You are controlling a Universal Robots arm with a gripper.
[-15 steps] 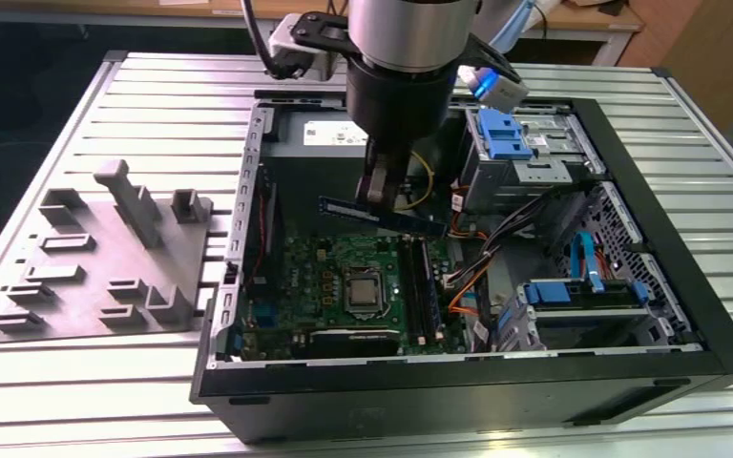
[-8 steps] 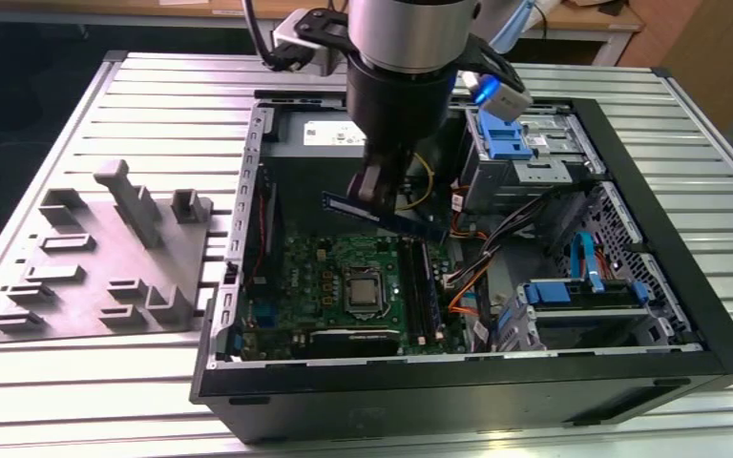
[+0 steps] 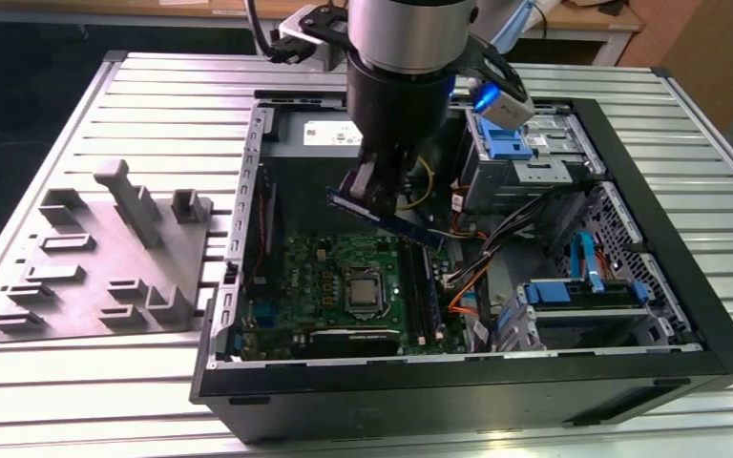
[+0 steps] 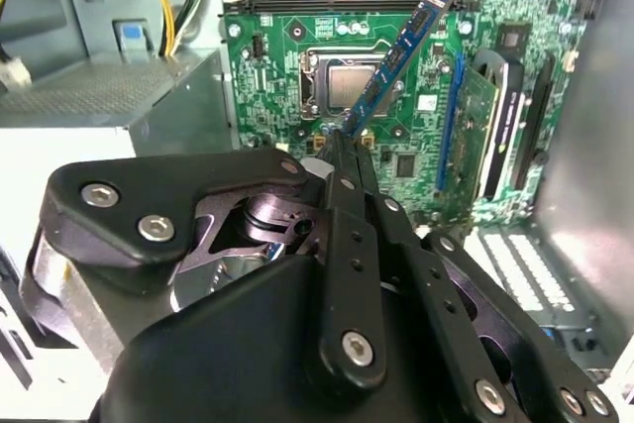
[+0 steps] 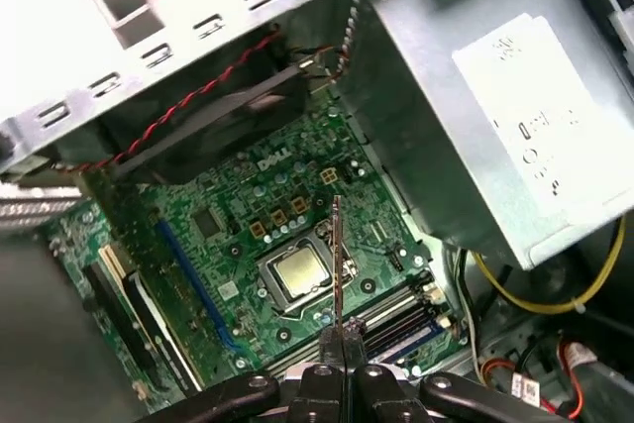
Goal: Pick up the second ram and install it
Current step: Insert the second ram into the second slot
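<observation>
Second ram point(image 3: 387, 219): we've got it hanging in the air inside the open PC case, not seated in any slot. In the exterior view it's at roughly 12 o'clock from the CPU socket and slanted, with one end toward 10 o'clock and the other toward 4 o'clock. In the second wrist view the second ram point(image 4: 396, 56) shows its blue face, and in the first wrist view the second ram point(image 5: 338, 255) is edge-on, just a thin line.

Gripper point(image 3: 377, 202): pinched narrow right on the second ram. In both wrist views most of the board pokes out past the fingertips point(image 4: 345, 151).

CPU socket point(image 3: 364, 291): silver lid, sitting below the second ram and clear of it.

Ram slots point(image 3: 420, 286): long black ones, just beside the CPU socket at 3 o'clock in the exterior view. We can tell one is already filled.

Motherboard point(image 3: 322, 272): green, flat on the case floor.

Cables point(image 3: 466, 286): an orange and black bundle at 3 o'clock from the ram slots.

Drive cage point(image 3: 519, 153): metal with blue clips, at about 2 o'clock from the gripper.

Power supply point(image 5: 475, 116): silver box near the board in the first wrist view.

PC case point(image 3: 469, 401): black tower lying on its side, open face up.

Fixture plate point(image 3: 99, 277): grey, at 9 o'clock from the case, well apart from the gripper.

Table point(image 3: 150, 86): slatted metal, under everything.
</observation>
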